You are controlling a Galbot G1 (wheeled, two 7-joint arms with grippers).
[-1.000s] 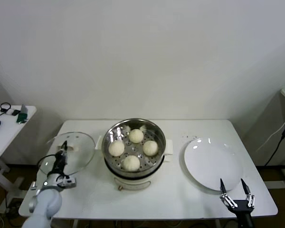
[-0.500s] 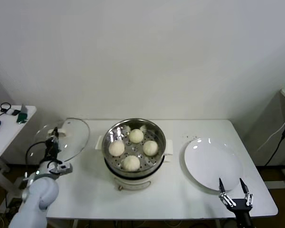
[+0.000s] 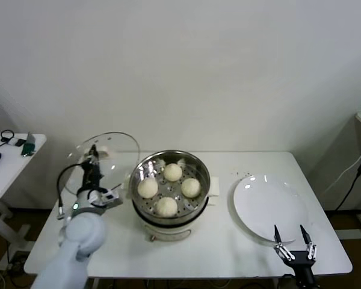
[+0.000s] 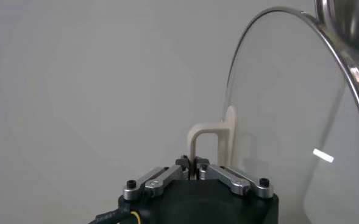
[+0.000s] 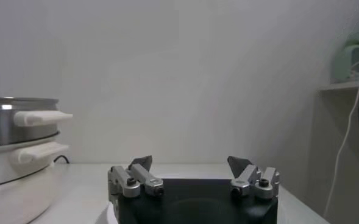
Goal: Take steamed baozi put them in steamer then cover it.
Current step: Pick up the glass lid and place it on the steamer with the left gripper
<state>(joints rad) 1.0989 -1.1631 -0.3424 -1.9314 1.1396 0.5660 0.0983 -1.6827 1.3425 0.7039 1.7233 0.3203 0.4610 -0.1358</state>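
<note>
Cover (image 3: 105, 158) tilted, pinched by left hand (image 3: 94, 161) w/ handle; right hand (image 3: 293, 248) wide, prob idle

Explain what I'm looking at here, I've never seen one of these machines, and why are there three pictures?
This is a two-armed robot at a white table. One picture comes from a camera on its head, looking down. The other two come from cameras on its wrists.

On the table stands a shiny steamer with four buns inside, and no lid on it yet. Beside it lies a white plate with nothing on it.

The left hand is shut on the small handle of a glass lid, holding it tilted in the air next to the steamer. Its wrist camera shows that grip up close. The right hand waits open at the near edge of the table, by the plate.
</note>
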